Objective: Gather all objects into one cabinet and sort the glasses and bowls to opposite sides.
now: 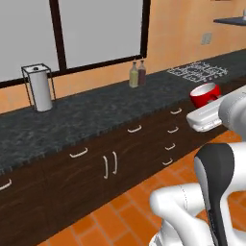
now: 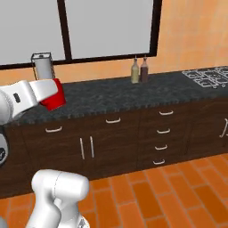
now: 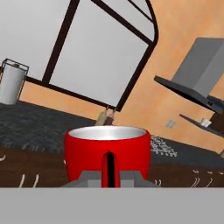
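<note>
A glossy red cup (image 3: 107,151) with a white inside sits upright between my fingers. My gripper (image 3: 110,177) is shut on it, its red handle running up its near wall. In the left base view the red cup (image 1: 205,94) hangs in the air in front of the counter near the stove, at the end of my white hand. In the right base view the same cup (image 2: 54,96) is level with the counter top. The wall cabinet, the beige tumbler, the other red cup and the tan bowl are out of view.
A dark speckled counter (image 1: 96,113) runs over base cabinets (image 1: 110,166) with short handles. On it stand a paper towel holder (image 1: 38,89) and two small bottles (image 1: 138,74) under a window. A stove grate (image 1: 198,71) lies to the right, under a grey hood (image 3: 199,81).
</note>
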Controlling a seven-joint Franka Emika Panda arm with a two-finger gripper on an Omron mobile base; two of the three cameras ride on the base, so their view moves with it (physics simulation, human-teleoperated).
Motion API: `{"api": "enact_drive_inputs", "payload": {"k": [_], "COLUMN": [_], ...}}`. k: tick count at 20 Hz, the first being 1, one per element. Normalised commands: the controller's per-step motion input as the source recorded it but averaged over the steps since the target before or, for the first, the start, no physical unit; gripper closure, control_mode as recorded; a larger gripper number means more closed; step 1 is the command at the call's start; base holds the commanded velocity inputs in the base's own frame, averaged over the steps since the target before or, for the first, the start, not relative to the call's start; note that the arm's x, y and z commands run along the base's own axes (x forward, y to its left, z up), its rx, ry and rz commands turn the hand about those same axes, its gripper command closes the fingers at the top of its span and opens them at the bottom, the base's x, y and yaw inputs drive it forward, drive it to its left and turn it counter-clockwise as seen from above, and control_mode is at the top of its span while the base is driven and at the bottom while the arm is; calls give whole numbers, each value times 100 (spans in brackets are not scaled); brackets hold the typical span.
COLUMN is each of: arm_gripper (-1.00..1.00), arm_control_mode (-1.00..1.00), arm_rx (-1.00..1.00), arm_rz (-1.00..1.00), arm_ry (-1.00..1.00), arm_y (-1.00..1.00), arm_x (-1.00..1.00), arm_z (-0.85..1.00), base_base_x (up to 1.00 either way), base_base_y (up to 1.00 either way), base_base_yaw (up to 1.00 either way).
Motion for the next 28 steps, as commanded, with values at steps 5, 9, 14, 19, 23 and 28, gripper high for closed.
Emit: {"api": "enact_drive_inputs", "payload": {"k": [5, 9, 14, 19, 23, 28], "arm_gripper": [100, 100, 100, 100, 100, 100], "arm_control_mode": [100, 100, 100, 100, 100, 100], "arm_rx": [0, 0, 0, 0, 0, 0], "arm_rz": [0, 0, 0, 0, 0, 0], "arm_ry": [0, 0, 0, 0, 0, 0], "arm_y": [0, 0, 0, 0, 0, 0], "arm_x": [0, 0, 0, 0, 0, 0], "arm_z": [0, 0, 0, 0, 0, 0], "base_base_x": [48, 88, 94, 37, 46, 74], "base_base_y": [9, 4, 18, -38, -13, 18], "base_base_yaw": [-50, -48, -51, -62, -60, -56]}}
